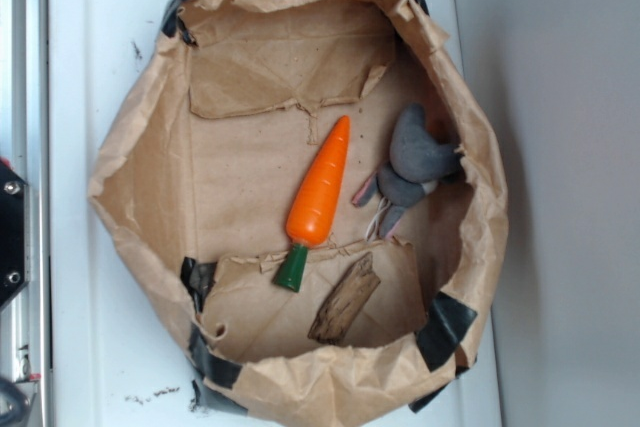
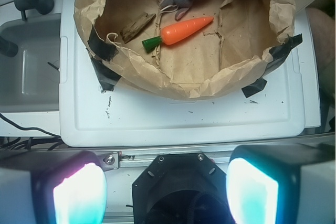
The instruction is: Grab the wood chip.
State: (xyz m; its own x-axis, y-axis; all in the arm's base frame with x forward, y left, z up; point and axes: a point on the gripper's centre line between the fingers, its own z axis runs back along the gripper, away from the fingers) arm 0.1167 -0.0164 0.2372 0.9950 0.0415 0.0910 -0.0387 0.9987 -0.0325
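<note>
Distance is what the coming move turns on: in the wrist view the gripper (image 2: pixel 165 187) sits at the bottom edge, its two glowing pads spread wide with nothing between them, while the wood chip (image 2: pixel 137 27) lies well apart toward eleven o'clock, inside the bag. The white plastic tray (image 1: pixel 100 67), smooth and moulded, carries a brown paper bag (image 1: pixel 130 177) rolled down into a crumpled round nest, its wall creased and patched with black tape (image 1: pixel 445 329). Torn flaps (image 1: pixel 290 67) lie flat on its floor. In the exterior view a grey plush toy (image 1: pixel 415 157), soft and lumpy, slumps at three o'clock against the wall. The orange carrot (image 1: pixel 320 192), glossy plastic with a green stem, lies near centre. Smallest, the chip sits at five o'clock, just beside the stem but apart from it, flat, rough, dark-streaked, ragged at both ends; its long axis there runs from seven to one o'clock. The reach probably needs to clear the bag's near wall before descending.
</note>
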